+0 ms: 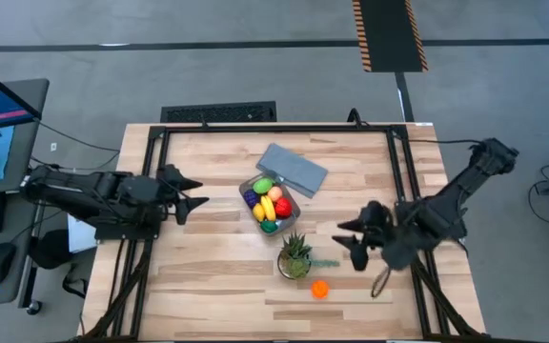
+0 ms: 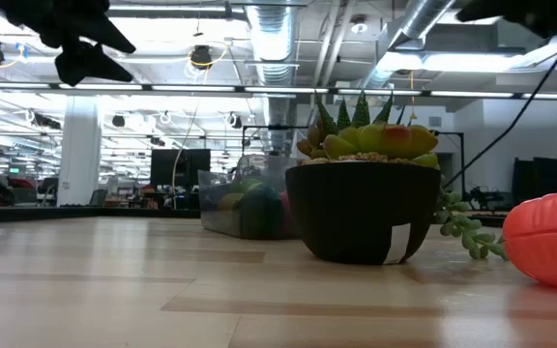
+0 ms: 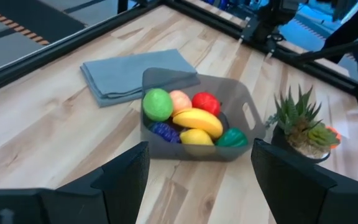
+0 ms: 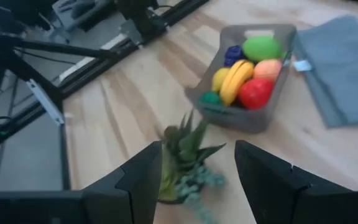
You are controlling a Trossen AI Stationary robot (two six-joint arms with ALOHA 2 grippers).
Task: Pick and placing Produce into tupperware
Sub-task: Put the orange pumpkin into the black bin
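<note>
From above, you see the tupperware (image 1: 271,202) mid-table, filled with produce (image 1: 268,203), the grey-blue cloth (image 1: 294,170) touching its far corner. One orange piece (image 1: 320,289) lies loose near the front edge, beside the potted plant (image 1: 294,257). Left gripper (image 1: 193,193) and right gripper (image 1: 349,240) hover apart, fingers released, grasping nothing.

At table height, the plant pot (image 2: 363,210) hides part of the tub; the orange piece is cut off at right.

Your left wrist looks onto the tub; cloth and plant beside it.

Your right wrist looks over the plant.

tub: greyish see-through plastic tupperware (image 1: 291,202)
banana: yellow toy fruit (image 3: 197,119)
cloth: flat grey-blue rectangle (image 1: 294,169)
loose piece: small orange toy produce (image 1: 319,289)
pot: black bowl (image 2: 361,211), green spiky plant
</note>
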